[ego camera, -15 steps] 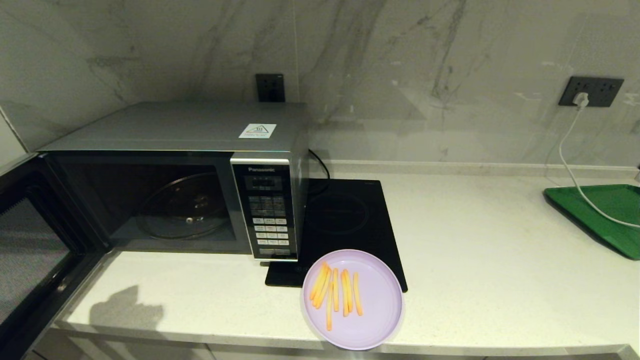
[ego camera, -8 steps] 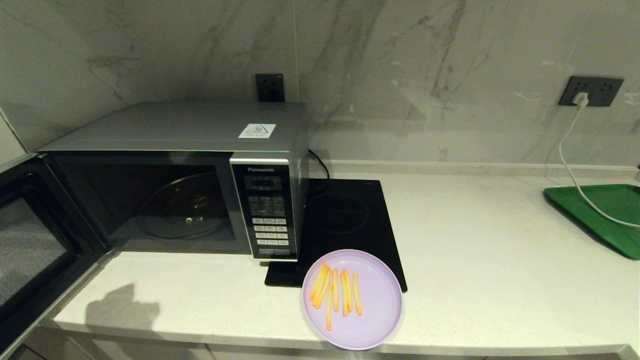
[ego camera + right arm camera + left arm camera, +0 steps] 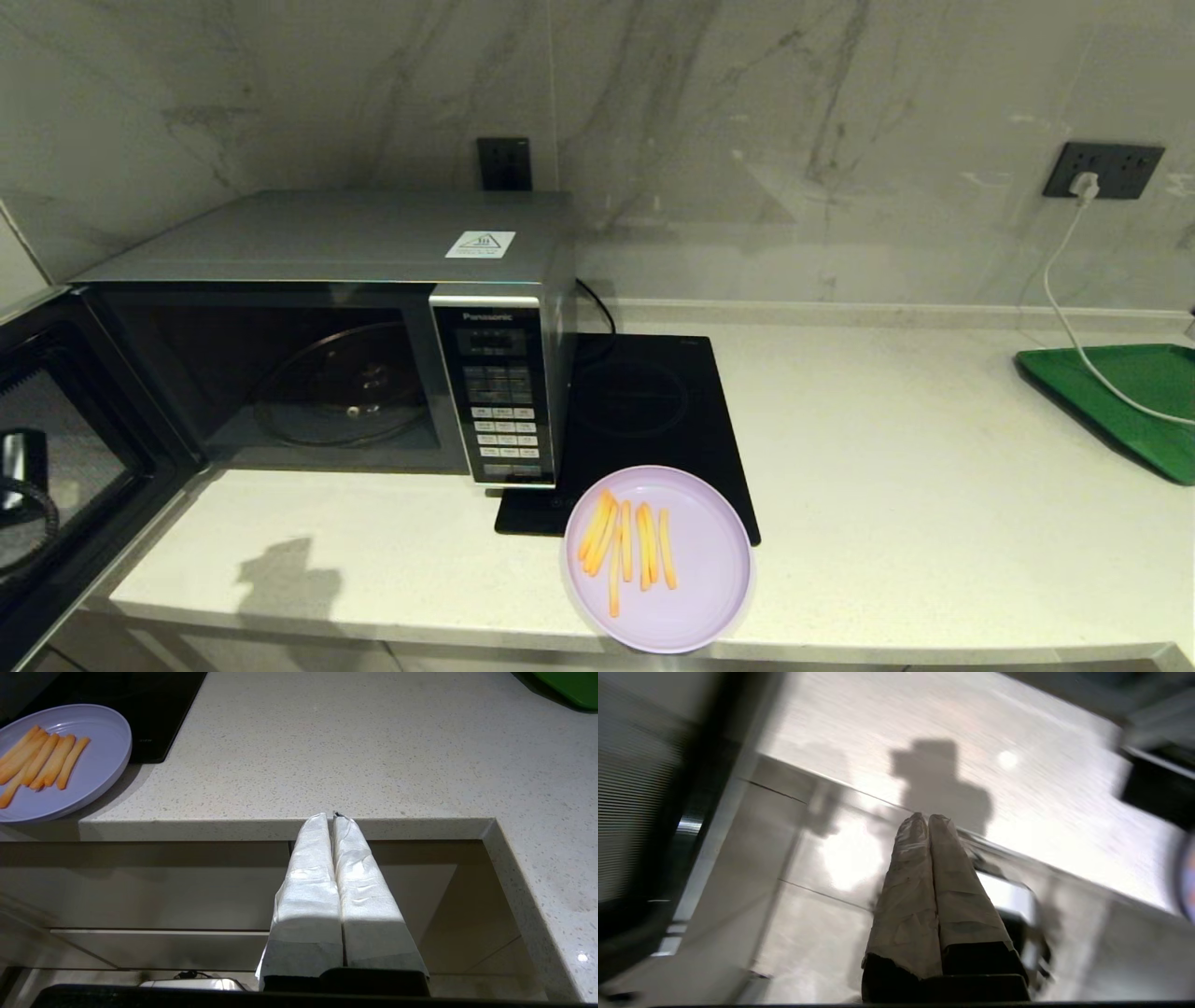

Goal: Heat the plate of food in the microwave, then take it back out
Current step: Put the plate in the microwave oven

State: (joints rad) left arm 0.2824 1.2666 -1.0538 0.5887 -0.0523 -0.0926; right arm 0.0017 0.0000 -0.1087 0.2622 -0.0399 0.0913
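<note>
Resting on the pale speckled desk (image 3: 887,504), the round lilac plastic plate of fries (image 3: 709,569) is seen beside the open silver-grey microwave (image 3: 317,243).
The left gripper (image 3: 928,817) is held above desk height by the open microwave door and the right gripper (image 3: 332,816) below the desk edge, both with jaws together.

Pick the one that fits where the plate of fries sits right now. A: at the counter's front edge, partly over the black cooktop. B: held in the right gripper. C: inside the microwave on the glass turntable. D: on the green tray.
A: the plate lies at the counter's front edge, overlapping the cooktop's near corner, and the open microwave holds only its turntable.
</note>
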